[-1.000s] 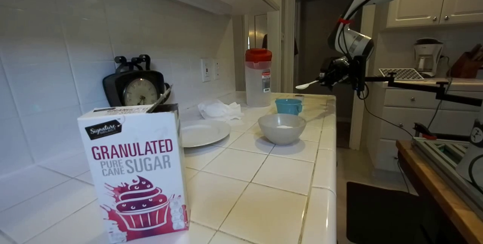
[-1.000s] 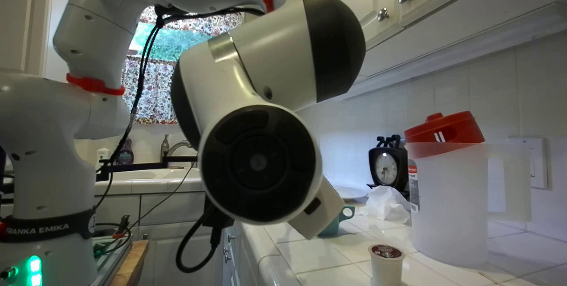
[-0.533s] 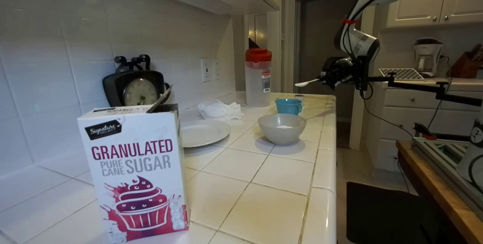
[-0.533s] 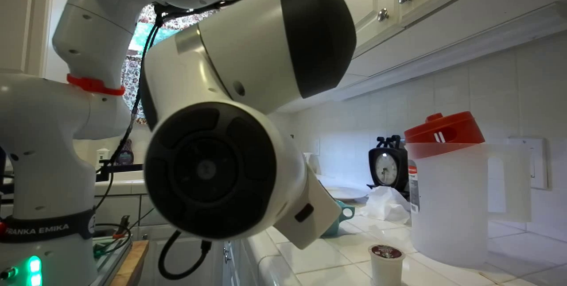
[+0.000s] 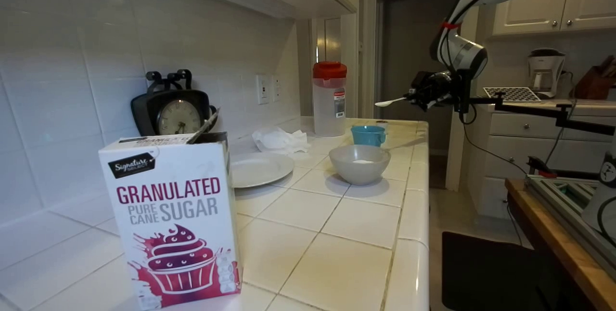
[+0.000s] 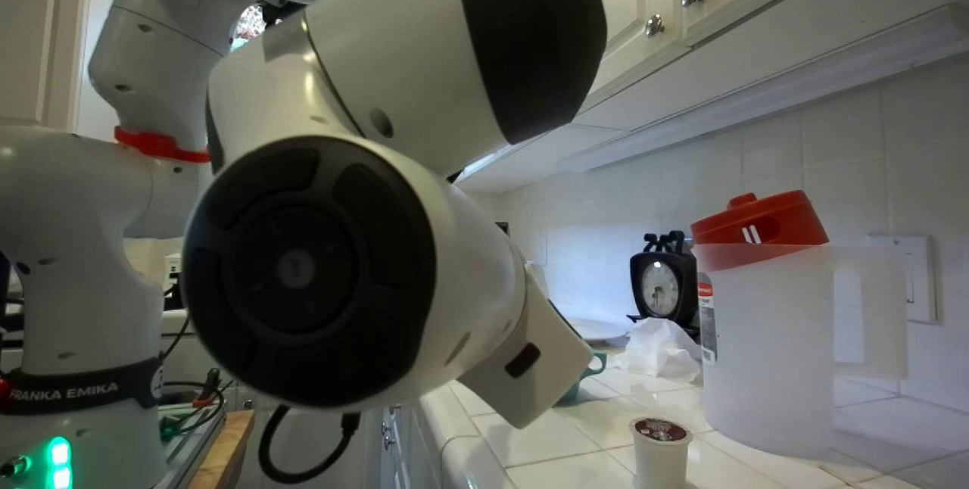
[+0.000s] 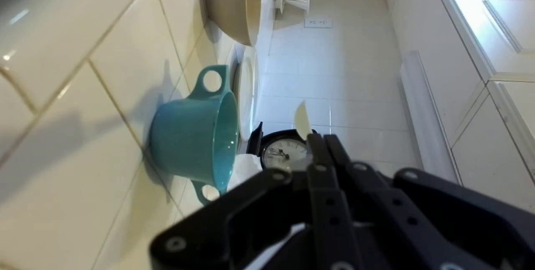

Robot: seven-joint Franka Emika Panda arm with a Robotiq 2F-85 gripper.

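Note:
My gripper (image 5: 407, 98) is shut on a white spoon (image 5: 389, 102), held nearly level above the counter's right edge in an exterior view. In the wrist view the spoon's bowl (image 7: 301, 119) sticks out past the closed fingertips (image 7: 322, 137); a white strip low between the finger links looks like its handle. A teal cup (image 7: 188, 136) with two handles stands below and left there; it also shows in both exterior views (image 5: 367, 136) (image 6: 581, 385). A grey bowl (image 5: 360, 169) with a little white stuff inside stands near the cup. The arm hides the gripper in an exterior view (image 6: 424, 269).
A sugar box (image 5: 173, 224), a white plate (image 5: 262, 169), crumpled paper (image 5: 281, 140), a dark clock-like dial (image 5: 178, 116) and a red-lidded pitcher (image 5: 329, 99) stand on the tiled counter (image 5: 337, 253). A small pod cup (image 6: 660, 451) stands by the pitcher. Cabinets (image 6: 651, 12) hang above.
The arm's wrist has moved right in an exterior view and grown larger toward the camera in an exterior view. The spoon's tip has risen slightly. The spoon stays held.

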